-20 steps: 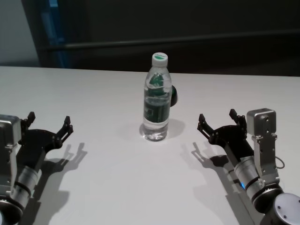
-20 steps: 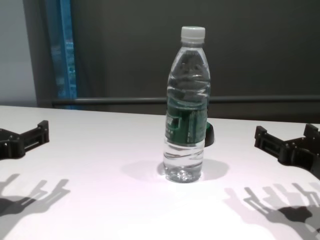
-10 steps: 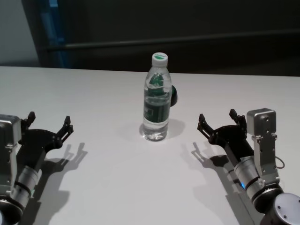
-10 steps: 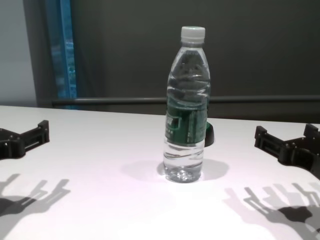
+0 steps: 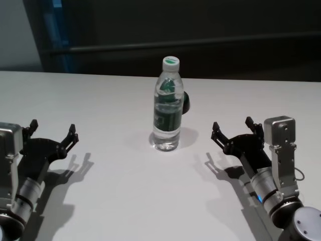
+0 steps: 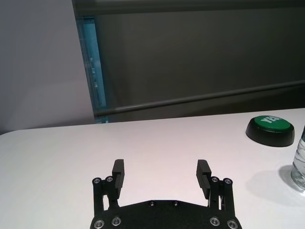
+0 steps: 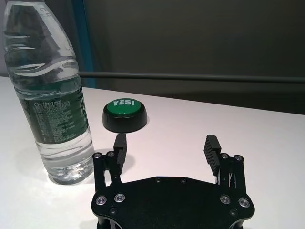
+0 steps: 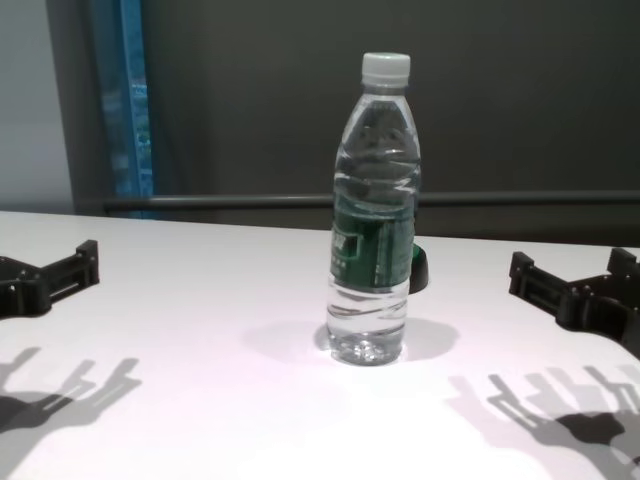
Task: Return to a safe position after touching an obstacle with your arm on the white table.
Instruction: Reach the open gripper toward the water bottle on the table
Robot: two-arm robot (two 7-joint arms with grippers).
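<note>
Both grippers hover low over the near part of the white tabletop [image 5: 150,201], one to each side of the water bottle [image 5: 167,105] and nearer the robot than it. Left gripper [image 5: 52,132] sits well off the bottle's left side, its two black fingers [image 6: 118,172] spread wide with nothing between them. Right gripper [image 5: 237,129] sits off the bottle's right side, somewhat closer to it, fingers [image 7: 121,145] likewise spread wide and holding nothing. Neither gripper touches the bottle, and each throws a clawed shadow on the tabletop beneath it.

Farther in, the bottle stands upright near the middle of the tabletop, clear plastic with water inside, a dark green label band around its middle and a white screw cap [image 8: 386,67] on top. Seen from the right wrist, the bottle [image 7: 50,95] rises to the left of that gripper's fingers.

Just behind the bottle, toward its right, a low black button [image 7: 125,114] with a green top marked "YES!" rests on the tabletop; from the head view only a dark edge of it [image 5: 186,103] shows past the bottle.

Beyond the tabletop's far edge runs a dark wall with a horizontal rail [image 8: 520,198], and a blue-lit vertical strip [image 8: 128,100] stands far off to the bottle's left.
</note>
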